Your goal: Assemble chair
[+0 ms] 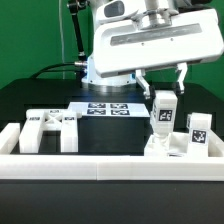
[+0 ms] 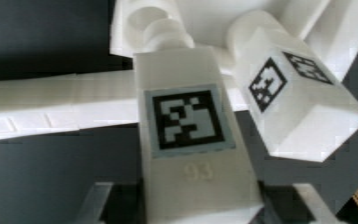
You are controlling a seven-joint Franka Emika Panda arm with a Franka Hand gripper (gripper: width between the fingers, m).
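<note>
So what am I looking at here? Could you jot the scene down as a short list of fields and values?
robot: one white arm over a black table
gripper: shut on the tagged post
tagged post: white chair piece, held upright at the exterior view's right
joined chair pieces: white blocks under and beside the post, one with a tag
loose chair piece: white, at the exterior view's left, untouched
marker board: flat on the table behind the parts
white rail: runs across the table in front of the parts
</note>
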